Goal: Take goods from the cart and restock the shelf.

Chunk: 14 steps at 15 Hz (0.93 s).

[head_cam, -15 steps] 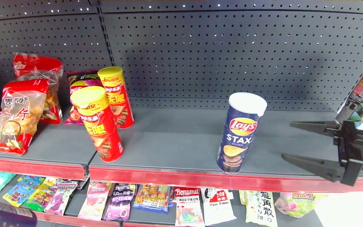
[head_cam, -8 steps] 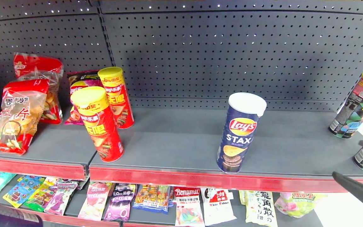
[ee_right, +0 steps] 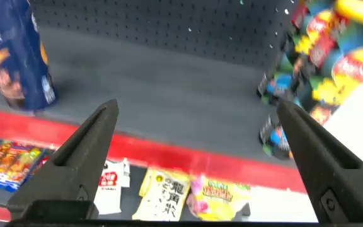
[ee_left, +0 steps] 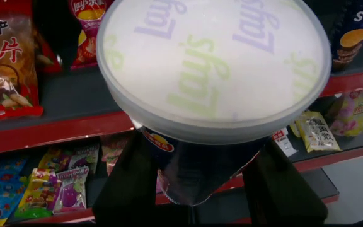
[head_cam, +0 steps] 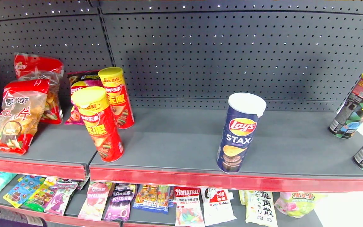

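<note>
**Meanwhile, One Blue Can (head_cam: 240, 132) Stood on the Shelf (head_cam: 175, 142) and Another Sat in the Left Gripper (ee_left: 200, 165)**

The left gripper was clamped on the held can (ee_left: 213, 63), with one dark finger pressed against each side of its dark blue body. The can's pale, translucent lid faced the wrist camera. Behind it lay the shelf's red front edge and the rows of packets below, so the held can was out in front of the shelving and not on it.

The right gripper (ee_right: 195, 106) hung just before the shelf's red edge with its jaws spread wide and nothing between them. From that wrist, the blue can showed off to one side of the jaws and the dark cans (head_cam: 353, 108) off to the other.

On the shelf itself, the blue can stood upright with its white lid on, close to the front edge and right of centre, well apart from everything else. Two red cans (head_cam: 98, 124) with yellow lids stood upright towards the left, one near the front and the other behind it. Snack bags (head_cam: 17, 116) leaned further left, some against the pegboard (head_cam: 232, 56). The two dark cans stood at the far right end. Sachets (head_cam: 187, 205) lay in a row along the lower shelf (head_cam: 301, 220).
</note>
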{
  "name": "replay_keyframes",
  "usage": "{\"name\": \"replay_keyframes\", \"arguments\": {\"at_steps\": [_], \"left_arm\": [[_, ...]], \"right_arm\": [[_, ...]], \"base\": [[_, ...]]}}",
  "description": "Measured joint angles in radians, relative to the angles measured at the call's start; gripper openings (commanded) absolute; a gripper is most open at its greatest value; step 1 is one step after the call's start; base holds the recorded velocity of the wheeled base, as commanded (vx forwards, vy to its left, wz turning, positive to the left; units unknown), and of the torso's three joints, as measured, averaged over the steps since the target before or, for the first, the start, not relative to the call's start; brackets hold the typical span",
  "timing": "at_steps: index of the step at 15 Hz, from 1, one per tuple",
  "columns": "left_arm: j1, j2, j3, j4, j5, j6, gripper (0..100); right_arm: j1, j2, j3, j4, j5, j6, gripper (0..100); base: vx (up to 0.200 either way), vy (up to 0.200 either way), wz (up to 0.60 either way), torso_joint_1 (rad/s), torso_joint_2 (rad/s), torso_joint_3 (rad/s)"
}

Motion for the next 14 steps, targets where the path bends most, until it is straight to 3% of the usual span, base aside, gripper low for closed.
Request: {"name": "replay_keyframes", "arguments": {"at_steps": [2, 7, 14], "left_arm": [[0.000, -0.002, -0.001, -0.001, -0.005, 0.000, 0], [-0.001, -0.007, -0.005, -0.003, -0.006, 0.002, 0], [-0.001, -0.011, -0.009, -0.003, -0.031, 0.002, 0]], "right_arm": [[0.000, -0.095, 0.077, 0.009, -0.004, -0.001, 100], [-0.011, -0.326, 0.144, 0.236, -0.046, 0.018, 100], [-0.012, -0.376, 0.149, 0.293, -0.053, 0.036, 100]], "base": [[0.000, 0.000, 0.00, 0.000, 0.00, 0.000], [0.000, 0.000, 0.00, 0.000, 0.00, 0.000], [0.000, 0.000, 0.00, 0.000, 0.00, 0.000]]}}
